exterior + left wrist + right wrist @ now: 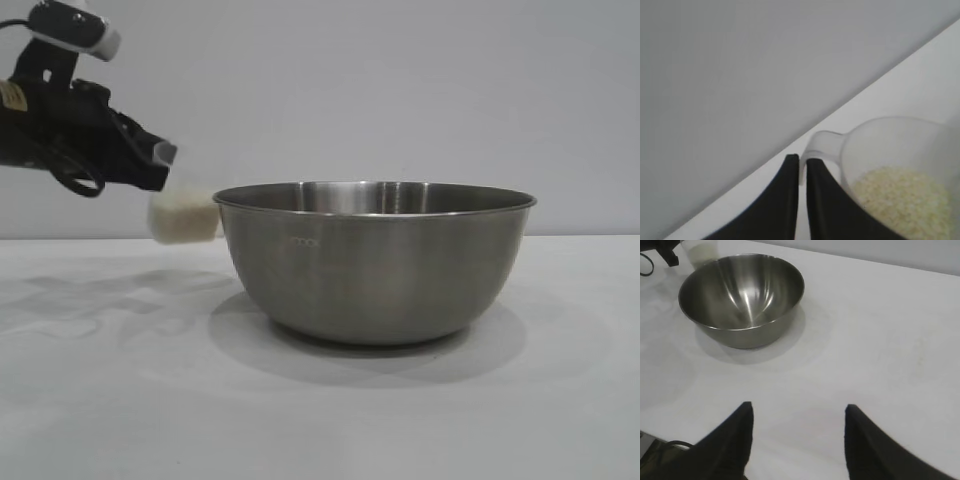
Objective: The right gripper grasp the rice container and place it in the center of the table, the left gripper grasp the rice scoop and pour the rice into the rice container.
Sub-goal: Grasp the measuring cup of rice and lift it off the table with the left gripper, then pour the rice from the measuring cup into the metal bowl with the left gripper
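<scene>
Rice container: large brushed-steel bowl, upright on the white surface, interior bare in the right wrist view.

Rice scoop: translucent plastic measuring cup, raised off the surface just beside the container's rim on the left-arm side, roughly level with that rim. Rice: off-white grains lying inside the scoop.

Left tool: fingers pinched together on the scoop's tab handle, carrying it in the air.

Right tool: fingers spread apart, holding nothing, above bare surface well apart from the container.
</scene>
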You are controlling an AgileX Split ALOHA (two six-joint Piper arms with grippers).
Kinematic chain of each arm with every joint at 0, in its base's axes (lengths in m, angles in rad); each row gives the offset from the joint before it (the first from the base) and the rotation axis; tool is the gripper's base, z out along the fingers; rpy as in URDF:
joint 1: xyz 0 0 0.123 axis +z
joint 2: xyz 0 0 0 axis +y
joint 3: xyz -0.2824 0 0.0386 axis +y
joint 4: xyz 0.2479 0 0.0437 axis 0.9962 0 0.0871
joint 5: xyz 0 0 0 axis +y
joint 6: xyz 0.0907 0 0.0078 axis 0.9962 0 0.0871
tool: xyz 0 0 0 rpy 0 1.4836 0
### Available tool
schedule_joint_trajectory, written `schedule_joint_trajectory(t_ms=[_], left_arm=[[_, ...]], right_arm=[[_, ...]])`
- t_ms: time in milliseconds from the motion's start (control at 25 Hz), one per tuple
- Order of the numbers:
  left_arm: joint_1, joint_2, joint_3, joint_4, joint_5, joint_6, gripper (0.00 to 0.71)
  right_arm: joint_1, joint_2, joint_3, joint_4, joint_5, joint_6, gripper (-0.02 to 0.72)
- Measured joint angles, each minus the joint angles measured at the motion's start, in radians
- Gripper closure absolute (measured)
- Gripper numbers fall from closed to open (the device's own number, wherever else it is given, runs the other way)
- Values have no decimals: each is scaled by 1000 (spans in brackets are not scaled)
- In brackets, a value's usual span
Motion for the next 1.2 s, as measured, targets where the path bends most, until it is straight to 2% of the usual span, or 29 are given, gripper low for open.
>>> schedule_joint_trajectory(t_ms=[200,440,760,960,1200], left_arm=[[0,-41,2,134,0,82,710],[-2,-111,2,199,0,192,710],[-111,-135,4,218,0,537,710],[-127,-135,4,218,0,765,710],[-127,-135,4,301,0,1073,710]], right_arm=[[0,0,0,0,0,0,313],[0,0,0,0,0,0,313],[0,0,0,0,0,0,313],[0,0,0,0,0,0,313],[0,0,0,0,0,0,313]])
